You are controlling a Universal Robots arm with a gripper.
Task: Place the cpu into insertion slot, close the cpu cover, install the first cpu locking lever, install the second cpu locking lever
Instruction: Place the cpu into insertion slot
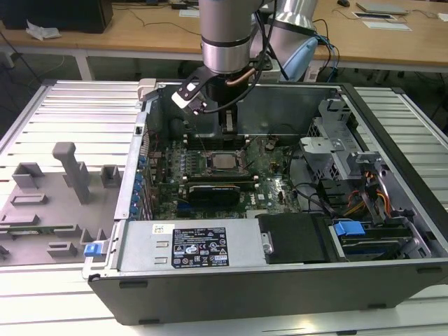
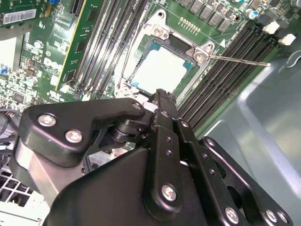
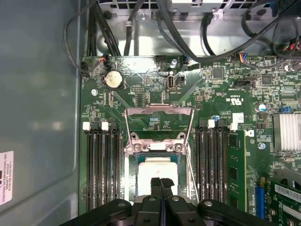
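Observation:
The cpu (image 3: 155, 170) lies flat in the insertion slot (image 3: 141, 159), its silvery top showing in both wrist views (image 2: 160, 68) and in the exterior view (image 1: 224, 162). The cpu cover (image 3: 158, 112), a thin metal frame, stands swung open off the chip on the slot's far side. My gripper (image 3: 161, 182) hangs just above the chip's near edge with its black fingertips (image 2: 162, 96) pressed together and nothing between them. In the exterior view the gripper (image 1: 225, 136) reaches down into the computer case above the slot. A thin locking lever (image 2: 240, 60) sticks out unlatched beside the slot.
Long black memory slots (image 3: 101, 165) flank the socket on both sides. A black graphics card (image 1: 213, 190) lies in front of it. Case walls (image 1: 280, 105), a drive cage (image 1: 329, 150) and cables (image 1: 364, 192) surround the board. A grey fixture tray (image 1: 49, 203) sits at the exterior view's left.

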